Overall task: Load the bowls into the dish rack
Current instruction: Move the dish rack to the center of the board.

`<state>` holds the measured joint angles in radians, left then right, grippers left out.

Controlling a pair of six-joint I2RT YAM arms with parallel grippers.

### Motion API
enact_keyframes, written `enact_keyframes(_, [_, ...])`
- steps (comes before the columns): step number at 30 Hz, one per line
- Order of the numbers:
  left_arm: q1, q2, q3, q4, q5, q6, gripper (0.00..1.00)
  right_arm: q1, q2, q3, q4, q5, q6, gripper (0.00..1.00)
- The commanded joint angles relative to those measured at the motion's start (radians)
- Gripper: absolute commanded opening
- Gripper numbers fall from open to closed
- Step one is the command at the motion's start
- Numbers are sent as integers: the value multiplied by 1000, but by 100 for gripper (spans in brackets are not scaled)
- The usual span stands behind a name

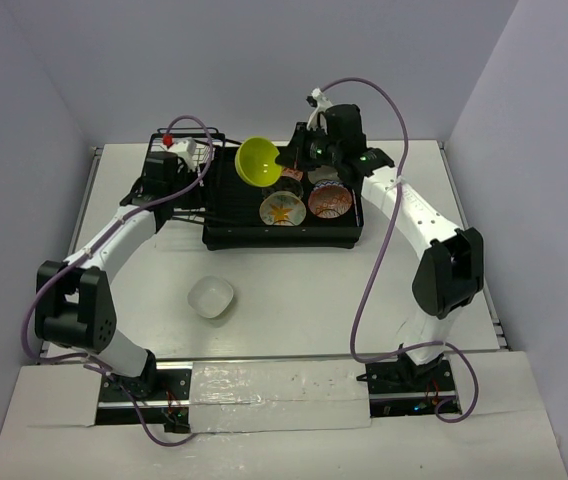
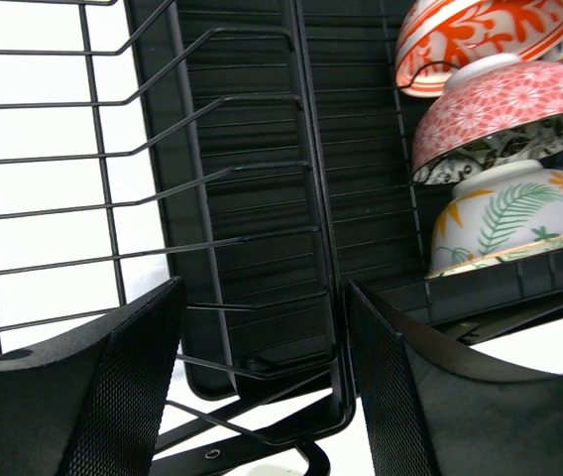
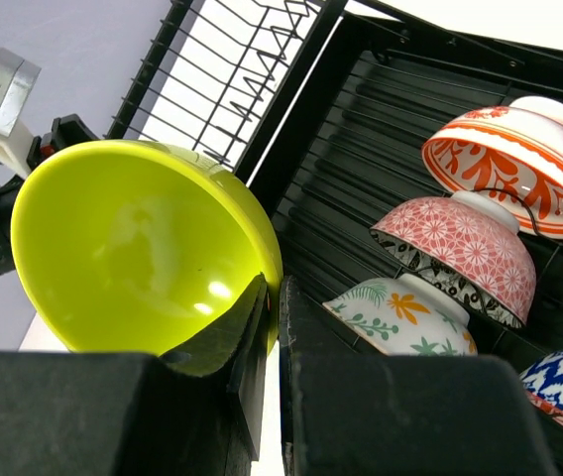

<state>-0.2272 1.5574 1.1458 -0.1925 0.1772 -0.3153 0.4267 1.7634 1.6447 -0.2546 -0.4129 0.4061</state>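
Your lime green bowl [image 1: 258,161] hangs tilted above the dish rack [image 1: 226,218], its rim pinched by the right fingers [image 3: 311,337]. Patterned bowls [image 1: 281,208] stand in the rack. The plain bowl [image 1: 211,297] sits on the desk [image 1: 304,300]. The left fingers [image 2: 133,367] gape at the rack's wire section.

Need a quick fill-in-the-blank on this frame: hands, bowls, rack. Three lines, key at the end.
1. The right hand is shut on the rim of the raised bowl, which is coloured ___.
2. The left hand is ___ and holds nothing.
3. The plain pale bowl sits on the ___, outside the dish rack.
Missing words: lime green; open; table.
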Motion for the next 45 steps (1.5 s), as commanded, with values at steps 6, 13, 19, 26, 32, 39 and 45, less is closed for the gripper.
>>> enact_keyframes(6, [-99, 41, 3, -82, 34, -13, 70, -20, -87, -37, 101, -36, -3, 0])
enact_keyframes(13, [-159, 26, -6, -48, 68, -11, 69, -29, -90, -39, 101, -40, -3, 0])
enact_keyframes(19, [-182, 20, -8, -33, 84, -18, 69, -36, -81, -36, 103, -40, -3, 0])
enact_keyframes(26, [-210, 21, 2, -45, 84, 1, 70, -40, -67, -29, 101, -46, -1, 0])
enact_keyframes(32, [-228, 17, -4, -28, 96, -5, 69, -42, -71, -39, 106, -41, -4, 0])
enact_keyframes(39, [-241, 26, 5, -38, 87, -2, 71, -46, -61, -31, 109, -52, -3, 0])
enact_keyframes(45, [-251, 18, 5, -31, 97, 5, 72, -45, -64, -28, 104, -47, -1, 0])
